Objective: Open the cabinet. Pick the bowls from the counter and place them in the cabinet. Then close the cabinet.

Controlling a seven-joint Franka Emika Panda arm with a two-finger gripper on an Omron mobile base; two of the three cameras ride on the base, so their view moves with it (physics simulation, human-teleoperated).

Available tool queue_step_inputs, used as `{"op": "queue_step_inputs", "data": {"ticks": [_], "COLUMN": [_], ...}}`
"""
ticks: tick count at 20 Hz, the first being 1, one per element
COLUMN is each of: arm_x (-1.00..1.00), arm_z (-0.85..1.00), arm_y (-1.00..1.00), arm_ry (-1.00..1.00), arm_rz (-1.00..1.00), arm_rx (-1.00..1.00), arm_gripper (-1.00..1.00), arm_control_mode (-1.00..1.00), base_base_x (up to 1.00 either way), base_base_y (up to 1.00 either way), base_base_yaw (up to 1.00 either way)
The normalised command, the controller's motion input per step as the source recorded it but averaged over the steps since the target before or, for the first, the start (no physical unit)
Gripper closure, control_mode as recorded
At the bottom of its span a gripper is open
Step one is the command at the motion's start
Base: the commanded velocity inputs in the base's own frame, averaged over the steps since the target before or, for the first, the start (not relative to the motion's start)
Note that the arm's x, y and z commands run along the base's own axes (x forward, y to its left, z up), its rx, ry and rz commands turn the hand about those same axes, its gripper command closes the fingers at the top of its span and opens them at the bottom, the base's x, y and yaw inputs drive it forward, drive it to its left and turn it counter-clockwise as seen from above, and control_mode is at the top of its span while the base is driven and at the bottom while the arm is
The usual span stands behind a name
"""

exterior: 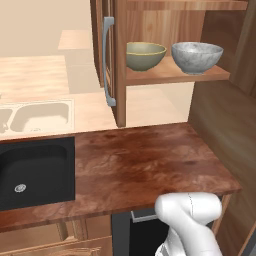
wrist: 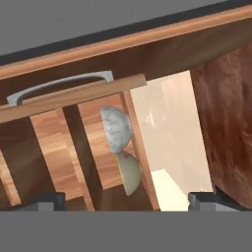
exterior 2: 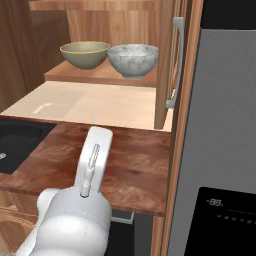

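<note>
**Both bowls shelved, doors still open: the closing swing is where trouble could come**

Left base view: the olive bowl (exterior: 144, 54) and the white-grey bowl (exterior: 196, 57) sit side by side on the cabinet (exterior: 175, 74) shelf, near each other and, as far as I can tell, not touching. The white-grey one stands close to the shelf's front edge. The left door (exterior: 112, 60) is swung out with its grey bar handle (exterior: 107, 62) facing the room. The counter (exterior: 145, 160) below is bare of bowls. My judgement is that a door pushed shut too fast could jolt the shelf or clip the forward bowl and knock it down onto the counter.

Right base view: the right door (exterior 2: 167, 65) also stands open, edge-on, with its handle (exterior 2: 176, 62) toward the fridge (exterior 2: 225, 125). It hangs close beside that tall front, so there looks to be little room to get fingers behind the handle; a careless reach could strike the fridge or slip off the bar.

Hand view: the picture is rolled sideways. The gripper (wrist: 128, 199) has its jaws spread wide, with nothing between them and nothing touching them. Both bowls lie ahead of the jaws, well apart from them, on the shelf; a door handle lies farther ahead and off to one side.
</note>
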Motion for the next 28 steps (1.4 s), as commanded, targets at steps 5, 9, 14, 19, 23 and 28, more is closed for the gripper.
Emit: {"op": "queue_step_inputs", "data": {"ticks": [5,9,14,19,23,28], "arm_x": [0.76,0.76,0.82,0.49,0.28,0.20], "arm_z": [-0.27,-0.01,0.00,-0.01,-0.02,0.00], "arm_y": [0.00,0.00,-0.05,-0.38,-0.36,-0.15], "arm_ry": [-0.06,0.00,0.00,0.00,-0.01,0.00], "arm_rz": [0.02,0.00,0.00,0.00,0.00,-0.06], "arm_rx": [0.00,0.00,0.01,0.03,0.00,0.00], "arm_gripper": [-1.00,-1.00,-1.00,-1.00,-1.00,-1.00], "arm_control_mode": [-1.00,-1.00,-1.00,-1.00,-1.00,-1.00], "base_base_x": [0.00,0.00,0.00,0.00,0.00,0.00], "base_base_y": [0.00,0.00,0.00,0.00,0.00,0.00], "base_base_yaw": [0.00,0.00,0.00,0.00,0.00,0.00]}}
